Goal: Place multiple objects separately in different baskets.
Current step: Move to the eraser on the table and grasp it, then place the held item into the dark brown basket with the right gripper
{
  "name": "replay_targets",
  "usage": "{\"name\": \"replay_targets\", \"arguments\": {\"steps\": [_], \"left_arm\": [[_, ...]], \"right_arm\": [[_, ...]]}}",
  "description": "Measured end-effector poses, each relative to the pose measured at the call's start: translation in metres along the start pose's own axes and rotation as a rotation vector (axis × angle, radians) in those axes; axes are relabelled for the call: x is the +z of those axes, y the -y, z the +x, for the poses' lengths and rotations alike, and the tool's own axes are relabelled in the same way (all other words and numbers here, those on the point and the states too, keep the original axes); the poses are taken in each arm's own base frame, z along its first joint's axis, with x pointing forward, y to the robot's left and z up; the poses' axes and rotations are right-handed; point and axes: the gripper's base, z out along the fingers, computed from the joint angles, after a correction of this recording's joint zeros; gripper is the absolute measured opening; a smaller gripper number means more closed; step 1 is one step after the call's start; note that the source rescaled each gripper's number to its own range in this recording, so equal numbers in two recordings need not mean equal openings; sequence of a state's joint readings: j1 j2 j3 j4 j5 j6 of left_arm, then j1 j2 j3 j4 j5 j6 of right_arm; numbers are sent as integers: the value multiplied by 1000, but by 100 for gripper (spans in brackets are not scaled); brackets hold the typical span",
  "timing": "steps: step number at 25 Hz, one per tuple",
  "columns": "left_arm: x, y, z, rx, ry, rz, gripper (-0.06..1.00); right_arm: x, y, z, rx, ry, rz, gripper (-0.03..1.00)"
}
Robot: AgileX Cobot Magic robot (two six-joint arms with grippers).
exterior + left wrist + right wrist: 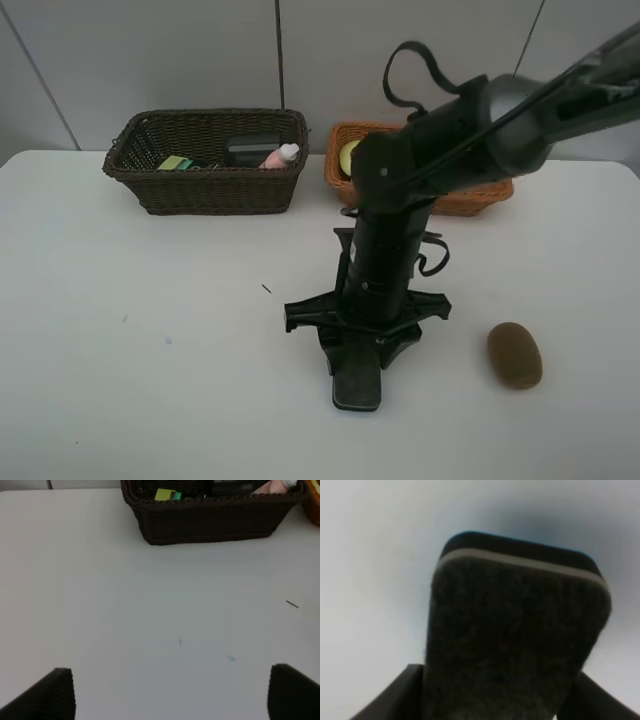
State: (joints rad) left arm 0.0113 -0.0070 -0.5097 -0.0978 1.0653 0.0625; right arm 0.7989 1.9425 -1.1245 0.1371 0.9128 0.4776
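The black eraser block (357,386) is being lifted off the white table (150,380), near its front edge, and your right gripper (357,372) holds it from straight above. In the right wrist view the felt face of the block (515,640) fills the space between the two fingers (402,692), which stand close against its sides; they have clamped it. Treat this as the lift and carry step for the eraser. Your next move is to carry it up and back toward a basket.

Your left gripper (170,692) hangs over bare table with its jaws spread wide and nothing between them.

Further right, the brown kiwi (514,354) lies loose on the table, well apart from the eraser, so it is left to sort.

At the back, the dark brown basket (205,185) already holds the pink white-capped bottle (280,156), a dark item and a yellow-green piece. The orange-tan basket (480,195) is mostly hidden by your arm; something yellow shows at its left rim
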Motion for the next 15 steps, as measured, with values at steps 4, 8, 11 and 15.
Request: {"name": "replay_targets", "arguments": {"steps": [4,8,11,15], "left_arm": [[0,0,0,0,0,0,99],[0,0,0,0,0,0,99],[0,0,0,0,0,0,99],[0,0,0,-1,0,-1,99]], "right_arm": [[-54,0,-7,-97,251,-19,40],[-100,-13,-38,-216,576,-36,40],[-119,-32,-69,-273,782,-100,40],[-124,-53,-120,-280,981,-213,40]]}}
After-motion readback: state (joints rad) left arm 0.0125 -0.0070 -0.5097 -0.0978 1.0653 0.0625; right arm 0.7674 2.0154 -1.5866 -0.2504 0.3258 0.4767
